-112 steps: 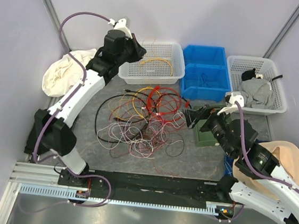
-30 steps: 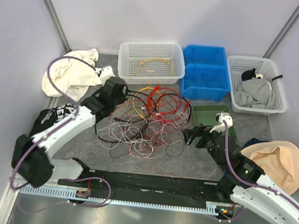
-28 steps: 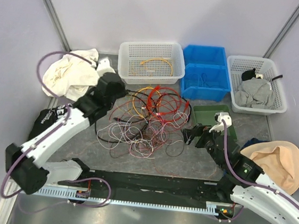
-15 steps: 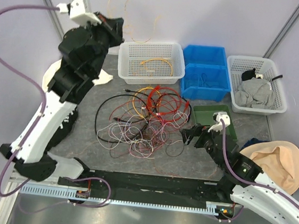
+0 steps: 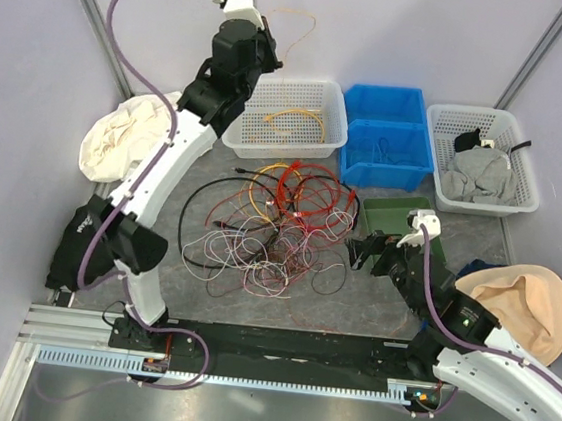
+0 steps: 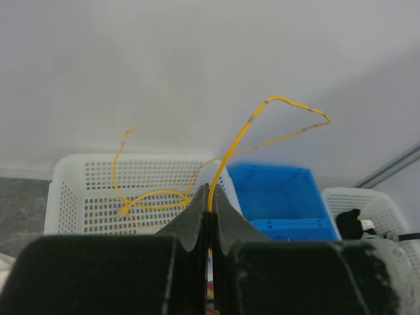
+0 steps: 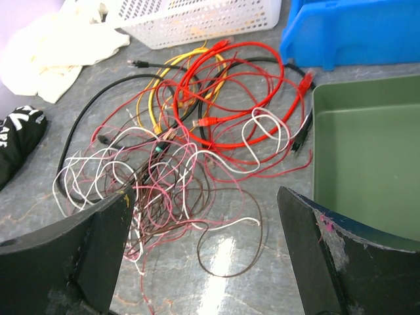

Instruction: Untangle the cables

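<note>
**Depositing a freed wire.** The left fingers (image 6: 195, 220), pressed fully together, are pinching a thin yellow wire (image 6: 231, 147) and holding it high above the white perforated plastic basket (image 5: 236, 137) at the far side of the tabletop (image 5: 352, 303). The wire is arching upward and drooping in free loops toward the basket. The right fingers (image 7: 98, 252) are spread wide and gripping nothing, hovering low just beside the right edge of the main tangle of red, orange, yellow, black, white and pink cables (image 5: 269, 224). That tangle is lying on the grey tabletop between the two arms.

The step in hand is judged to be placing the separated wire in the basket, where another yellow wire (image 5: 296, 120) is lying. To do it well, the left arm should be lowering until the drooping loops are resting inside the basket walls before the fingers part. A release from this height is likely to leave the springy wire draping over the rim or falling back onto the tangle.
</note>
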`<state>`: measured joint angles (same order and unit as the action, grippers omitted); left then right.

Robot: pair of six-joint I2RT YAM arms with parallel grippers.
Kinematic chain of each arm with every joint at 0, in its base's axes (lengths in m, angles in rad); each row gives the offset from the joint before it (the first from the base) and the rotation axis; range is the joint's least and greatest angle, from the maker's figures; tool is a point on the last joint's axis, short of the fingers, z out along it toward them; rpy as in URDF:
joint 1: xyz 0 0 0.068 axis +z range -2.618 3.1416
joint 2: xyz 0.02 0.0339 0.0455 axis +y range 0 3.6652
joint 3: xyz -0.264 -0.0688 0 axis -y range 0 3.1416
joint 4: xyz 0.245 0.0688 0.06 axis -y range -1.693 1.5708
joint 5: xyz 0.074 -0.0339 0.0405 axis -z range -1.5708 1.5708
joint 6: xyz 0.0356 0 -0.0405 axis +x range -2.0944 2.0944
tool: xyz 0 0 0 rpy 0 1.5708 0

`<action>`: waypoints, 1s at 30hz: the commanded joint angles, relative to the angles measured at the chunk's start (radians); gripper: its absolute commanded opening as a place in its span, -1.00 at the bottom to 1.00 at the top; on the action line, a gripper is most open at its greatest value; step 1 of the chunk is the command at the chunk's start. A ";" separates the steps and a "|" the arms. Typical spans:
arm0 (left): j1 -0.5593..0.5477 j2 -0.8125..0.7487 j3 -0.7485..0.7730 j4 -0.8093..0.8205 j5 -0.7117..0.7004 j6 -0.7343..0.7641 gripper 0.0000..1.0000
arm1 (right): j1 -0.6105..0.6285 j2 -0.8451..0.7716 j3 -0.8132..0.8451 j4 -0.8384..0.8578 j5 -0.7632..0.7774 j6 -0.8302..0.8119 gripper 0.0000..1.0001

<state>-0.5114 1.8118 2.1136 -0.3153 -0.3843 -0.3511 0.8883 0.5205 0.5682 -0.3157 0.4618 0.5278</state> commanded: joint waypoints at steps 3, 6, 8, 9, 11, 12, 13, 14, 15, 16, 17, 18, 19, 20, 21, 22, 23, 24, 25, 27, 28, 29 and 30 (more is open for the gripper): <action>0.091 0.154 0.046 -0.007 0.073 -0.074 -0.96 | 0.003 0.033 0.053 0.012 0.060 -0.046 0.96; 0.114 0.231 0.080 0.002 0.074 -0.080 -0.96 | 0.003 0.044 0.045 0.024 0.075 -0.051 0.96; 0.120 0.267 0.082 0.016 0.074 -0.074 -0.97 | 0.003 0.047 0.029 0.041 0.078 -0.048 0.96; 0.125 0.291 0.079 0.025 0.073 -0.074 -0.96 | 0.003 0.047 0.024 0.046 0.078 -0.048 0.96; 0.128 0.316 0.077 0.028 0.074 -0.063 -0.96 | 0.003 0.056 0.015 0.058 0.077 -0.043 0.96; 0.134 0.337 0.075 0.028 0.074 -0.060 -0.69 | 0.003 0.061 0.013 0.061 0.075 -0.045 0.96; 0.137 0.340 0.075 0.025 0.078 -0.061 -0.31 | 0.003 0.075 0.018 0.061 0.072 -0.048 0.96; 0.139 0.340 0.074 0.018 0.071 -0.066 0.27 | 0.003 0.079 0.021 0.063 0.072 -0.052 0.96; 0.140 0.324 0.066 0.015 0.067 -0.072 0.88 | 0.003 0.085 0.025 0.063 0.072 -0.054 0.96; 0.140 0.310 0.054 0.015 0.067 -0.077 0.99 | 0.003 0.093 0.030 0.067 0.072 -0.058 0.96; 0.137 0.288 0.024 0.015 0.067 -0.077 0.99 | 0.003 0.095 0.029 0.069 0.074 -0.063 0.96; 0.136 0.267 0.000 0.015 0.067 -0.077 0.99 | 0.003 0.096 0.027 0.076 0.074 -0.061 0.96; 0.131 0.206 -0.026 0.016 0.062 -0.083 0.99 | 0.003 0.096 0.022 0.078 0.072 -0.061 0.96; 0.126 0.172 -0.099 0.019 0.061 -0.086 0.99 | 0.003 0.098 0.019 0.081 0.071 -0.061 0.96; 0.117 0.137 -0.143 0.021 0.065 -0.092 0.99 | 0.003 0.095 0.016 0.089 0.069 -0.060 0.96; 0.111 0.057 -0.193 0.021 0.068 -0.104 0.99 | 0.003 0.093 0.007 0.095 0.063 -0.055 0.96; 0.102 0.020 -0.304 0.022 0.071 -0.112 0.99 | 0.003 0.092 0.002 0.099 0.060 -0.052 0.96; 0.077 -0.021 -0.366 0.025 0.073 -0.124 0.98 | 0.003 0.088 -0.002 0.107 0.054 -0.045 0.96; 0.065 -0.058 -0.426 0.025 0.076 -0.153 0.96 | 0.003 0.085 -0.010 0.110 0.049 -0.042 0.96; 0.018 -0.155 -0.610 0.039 0.073 -0.178 0.89 | 0.003 0.082 -0.016 0.113 0.031 -0.031 0.96; -0.002 -0.178 -0.724 0.045 0.064 -0.210 0.87 | 0.003 0.081 -0.021 0.115 0.025 -0.029 0.96; -0.034 -0.219 -0.777 0.062 0.050 -0.219 0.83 | 0.003 0.081 -0.022 0.113 0.012 -0.029 0.96; -0.047 -0.233 -0.823 0.061 0.032 -0.260 0.83 | 0.003 0.078 -0.024 0.115 0.006 -0.029 0.96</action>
<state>-0.4839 1.6608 1.4784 -0.2779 -0.3157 -0.4854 0.8883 0.6098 0.5575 -0.2420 0.5018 0.4862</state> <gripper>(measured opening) 0.924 0.979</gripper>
